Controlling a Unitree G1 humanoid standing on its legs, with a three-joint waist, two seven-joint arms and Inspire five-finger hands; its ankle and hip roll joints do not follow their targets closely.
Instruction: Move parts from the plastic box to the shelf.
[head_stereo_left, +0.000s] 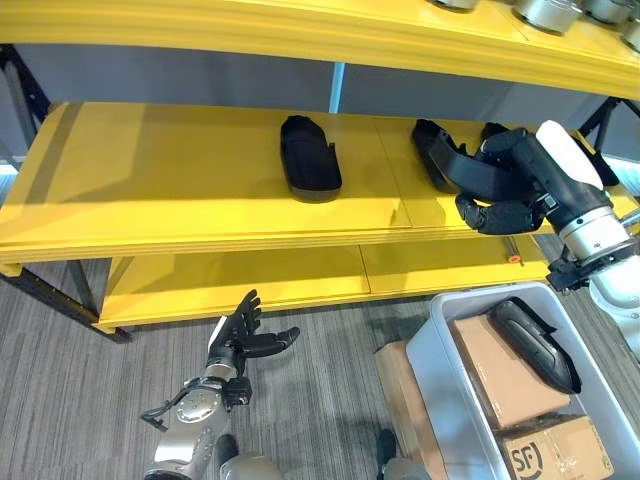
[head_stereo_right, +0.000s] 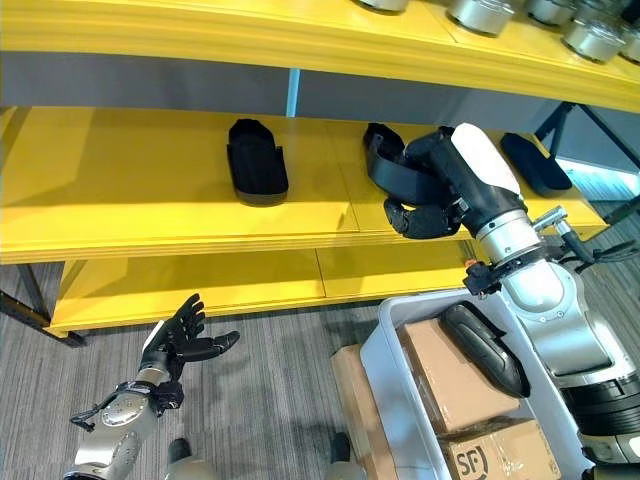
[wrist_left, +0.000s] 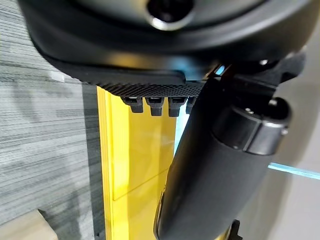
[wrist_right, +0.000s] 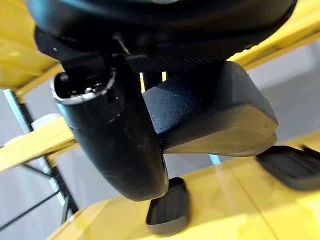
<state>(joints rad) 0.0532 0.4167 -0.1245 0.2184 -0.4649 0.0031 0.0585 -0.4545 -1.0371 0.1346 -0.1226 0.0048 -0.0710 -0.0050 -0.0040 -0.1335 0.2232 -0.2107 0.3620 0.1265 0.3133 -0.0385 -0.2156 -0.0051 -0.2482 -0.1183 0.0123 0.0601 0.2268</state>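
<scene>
A yellow shelf (head_stereo_left: 200, 190): the right hand (head_stereo_right: 425, 215) grips a black part (head_stereo_right: 395, 165) above it, apparently ready to set down; the left hand (head_stereo_left: 240, 335) hangs open.

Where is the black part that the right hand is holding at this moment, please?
The black part is in the right hand, just above the middle shelf on its right half, between one black part on its left and another on its right.

Head cameras look down at one shelf (head_stereo_left: 200, 180) – wrist cameras hug hands.
</scene>
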